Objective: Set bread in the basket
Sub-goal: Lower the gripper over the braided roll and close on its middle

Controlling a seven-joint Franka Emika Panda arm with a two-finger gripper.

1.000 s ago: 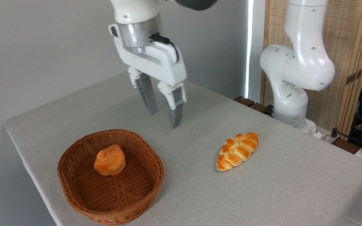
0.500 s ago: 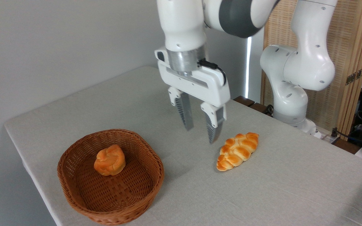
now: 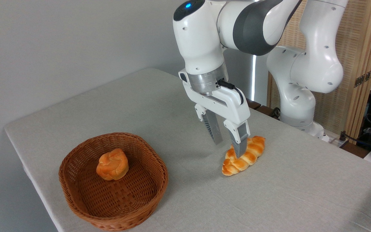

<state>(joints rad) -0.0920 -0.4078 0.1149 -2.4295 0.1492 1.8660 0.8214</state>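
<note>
Hand (image 3: 229, 149) open, empty, over bread (image 3: 244, 156); round bun (image 3: 112, 164) already in basket (image 3: 76, 199); table (image 3: 269, 199)

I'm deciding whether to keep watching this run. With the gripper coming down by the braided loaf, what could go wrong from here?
The open gripper looks off-centre: one finger overlaps the loaf, the other hangs to its left, so closing might clip or push it instead of straddling it. The glossy, tapered loaf could also slip or tilt in a pinch. Later, the bun already in the basket may get bumped at the drop.
</note>
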